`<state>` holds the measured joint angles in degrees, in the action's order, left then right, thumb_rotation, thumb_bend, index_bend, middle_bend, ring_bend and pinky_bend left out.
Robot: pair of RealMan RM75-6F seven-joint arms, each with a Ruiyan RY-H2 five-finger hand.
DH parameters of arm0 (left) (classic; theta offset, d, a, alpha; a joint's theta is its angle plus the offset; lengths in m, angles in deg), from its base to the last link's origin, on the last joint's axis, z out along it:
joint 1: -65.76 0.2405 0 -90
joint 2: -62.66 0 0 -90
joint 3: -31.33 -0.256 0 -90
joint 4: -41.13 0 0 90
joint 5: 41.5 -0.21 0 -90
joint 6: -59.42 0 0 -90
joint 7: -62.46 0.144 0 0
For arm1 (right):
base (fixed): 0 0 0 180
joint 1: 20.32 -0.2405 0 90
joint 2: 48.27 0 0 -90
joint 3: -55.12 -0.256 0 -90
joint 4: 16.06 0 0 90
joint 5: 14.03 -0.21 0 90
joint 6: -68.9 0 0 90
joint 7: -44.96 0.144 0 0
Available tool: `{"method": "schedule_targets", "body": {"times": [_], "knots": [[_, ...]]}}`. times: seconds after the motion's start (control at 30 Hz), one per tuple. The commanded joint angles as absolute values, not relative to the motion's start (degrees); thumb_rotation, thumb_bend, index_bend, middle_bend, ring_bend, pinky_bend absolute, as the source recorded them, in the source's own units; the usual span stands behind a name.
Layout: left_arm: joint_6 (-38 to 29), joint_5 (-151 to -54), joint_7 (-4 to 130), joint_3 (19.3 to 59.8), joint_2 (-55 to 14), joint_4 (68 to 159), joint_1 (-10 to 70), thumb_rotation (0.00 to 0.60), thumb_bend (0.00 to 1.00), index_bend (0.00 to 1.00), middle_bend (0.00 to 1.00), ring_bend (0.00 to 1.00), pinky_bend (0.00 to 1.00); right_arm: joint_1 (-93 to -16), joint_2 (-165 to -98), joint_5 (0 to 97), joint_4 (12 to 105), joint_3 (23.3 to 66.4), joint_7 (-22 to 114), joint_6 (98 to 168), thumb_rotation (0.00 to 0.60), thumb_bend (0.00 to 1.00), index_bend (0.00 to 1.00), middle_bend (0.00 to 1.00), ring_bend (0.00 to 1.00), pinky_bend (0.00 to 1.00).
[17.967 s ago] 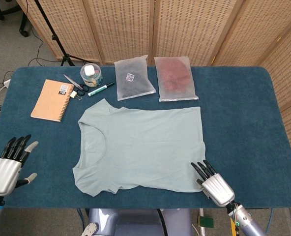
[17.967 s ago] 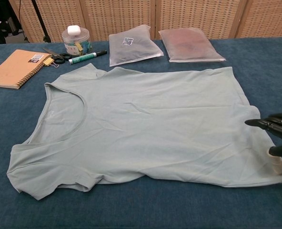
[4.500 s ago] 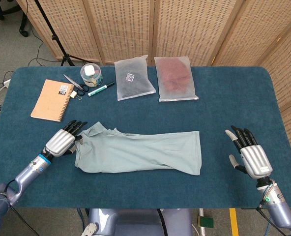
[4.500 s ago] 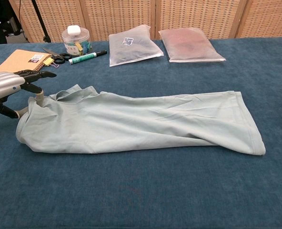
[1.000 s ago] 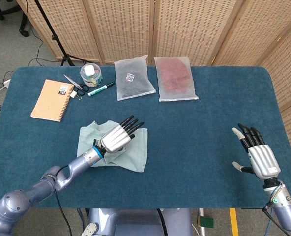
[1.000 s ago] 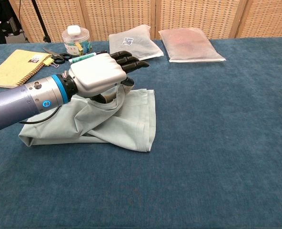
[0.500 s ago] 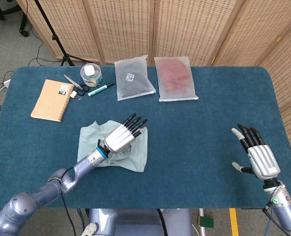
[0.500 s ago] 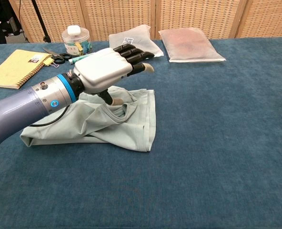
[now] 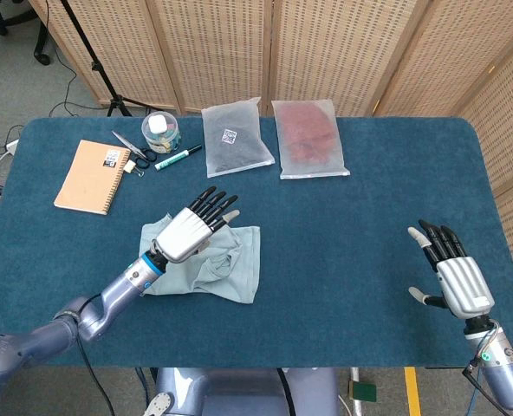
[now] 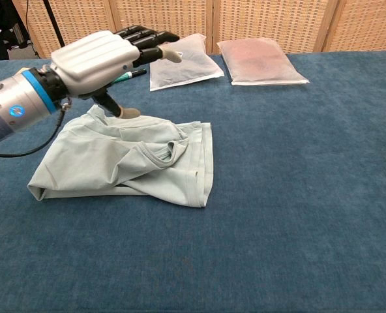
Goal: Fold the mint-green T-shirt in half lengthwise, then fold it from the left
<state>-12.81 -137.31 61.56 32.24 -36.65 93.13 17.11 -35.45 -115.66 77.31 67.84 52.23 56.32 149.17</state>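
Note:
The mint-green T-shirt (image 9: 226,264) (image 10: 115,163) lies folded into a small rumpled rectangle left of the table's middle, its collar showing on top. My left hand (image 9: 191,227) (image 10: 98,55) hovers above the shirt's back left part, fingers spread, holding nothing. My right hand (image 9: 454,276) floats open over the table's right front corner, far from the shirt; the chest view does not show it.
Along the back edge lie a tan notebook (image 9: 89,176), a small jar (image 9: 160,132), scissors and a green marker (image 9: 178,158), then two plastic bags of clothing (image 9: 234,135) (image 9: 308,137). The blue tabletop (image 9: 369,217) stretches between the shirt and my right hand.
My left hand has let go of the shirt, lifted off it and drawn back to the left. The shirt has been folded up. The right hand has risen and moved to the right.

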Motion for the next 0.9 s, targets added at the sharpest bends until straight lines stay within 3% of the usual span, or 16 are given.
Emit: {"method": "schedule_targets", "body": {"times": [0.03, 0.27, 0.9], "knots": [[-11.0, -137.4, 61.1, 28.4, -31.6, 98.4, 20.3, 0.6, 0.21, 0.0, 0.0, 0.0, 0.0, -35.4, -115.7, 77.4, 68.0, 52.3, 56.0, 149.2, 0.6, 0.04, 0.0, 0.0, 0.0, 0.0], [-10.3, -137.4, 59.9, 26.9, -32.1, 98.4, 22.6, 0.6, 0.21, 0.0, 0.0, 0.0, 0.0, -35.4, -115.7, 77.4, 68.0, 52.2, 56.0, 149.3, 0.6, 0.05, 0.0, 0.0, 0.0, 0.0], [-7.5, -137.3, 61.6, 30.5, -40.9, 93.3, 19.7, 0.6, 0.22, 0.0, 0.0, 0.0, 0.0, -35.3, -115.3, 77.3, 67.9, 52.1, 56.9, 149.5, 0.6, 0.05, 0.0, 0.0, 0.0, 0.0]]}}
